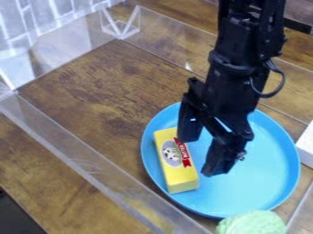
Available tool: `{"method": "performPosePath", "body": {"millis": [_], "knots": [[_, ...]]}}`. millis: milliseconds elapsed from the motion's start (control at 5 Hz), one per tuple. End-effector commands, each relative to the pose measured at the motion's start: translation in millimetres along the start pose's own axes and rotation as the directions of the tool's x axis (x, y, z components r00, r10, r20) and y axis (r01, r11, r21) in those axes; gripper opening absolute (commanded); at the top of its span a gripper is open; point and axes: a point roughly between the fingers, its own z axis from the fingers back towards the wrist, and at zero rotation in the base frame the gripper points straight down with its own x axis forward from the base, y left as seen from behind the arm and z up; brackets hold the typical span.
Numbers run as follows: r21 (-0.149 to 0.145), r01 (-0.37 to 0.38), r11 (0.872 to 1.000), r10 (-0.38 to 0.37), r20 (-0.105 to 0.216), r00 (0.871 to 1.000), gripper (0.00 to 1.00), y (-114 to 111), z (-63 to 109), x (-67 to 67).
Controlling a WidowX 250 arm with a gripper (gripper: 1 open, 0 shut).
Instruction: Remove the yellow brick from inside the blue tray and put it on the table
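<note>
The yellow brick [175, 161] lies flat inside the blue tray [266, 178], near its left rim, red-and-white label facing up. My black gripper [203, 148] hangs over the tray just right of the brick, its jaws open; one finger [191, 122] stands near the brick's far end and the other finger [222, 154] is over the tray's middle. Nothing is between the fingers. The tray rests on the dark wood table [86, 101].
Clear acrylic walls [73, 160] edge the table at the front and left. A bumpy green lump [253, 223] sits at the bottom edge beside the tray. A white object [306, 144] shows at the right edge.
</note>
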Motion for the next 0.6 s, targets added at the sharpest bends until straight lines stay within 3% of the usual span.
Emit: {"method": "performPosePath", "body": {"millis": [0,400], "knots": [[-0.002,-0.005,1.0,0.005,0.032,0.999,1.0,8.3,4.5,2.4],[-0.015,0.016,1.0,-0.015,0.027,1.0,1.0,12.0,-5.3,2.4]]}}
